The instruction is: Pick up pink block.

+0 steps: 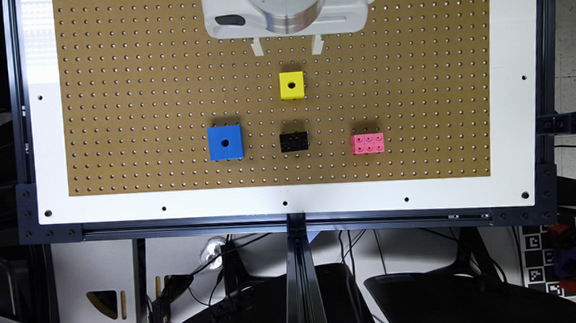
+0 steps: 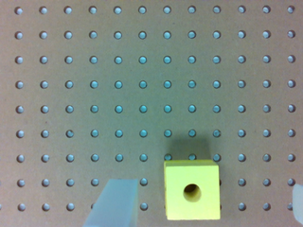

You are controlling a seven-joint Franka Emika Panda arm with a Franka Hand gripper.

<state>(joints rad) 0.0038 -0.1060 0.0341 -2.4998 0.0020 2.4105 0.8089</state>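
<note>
The pink block (image 1: 367, 143), a small brick with six studs on top, lies flat on the brown pegboard (image 1: 140, 115) toward the exterior view's right. My gripper (image 1: 287, 46) hangs at the top middle of the exterior view, well away from the block. It is open, its two pale fingers (image 2: 116, 203) set wide apart with nothing held. A yellow cube (image 2: 191, 196) sits on the board below the gap between them.
The yellow cube (image 1: 292, 85) with a centre hole sits just in front of the gripper. A black studded brick (image 1: 294, 141) lies to the pink block's left, and a blue cube (image 1: 225, 142) lies further left. A white border (image 1: 290, 201) frames the pegboard.
</note>
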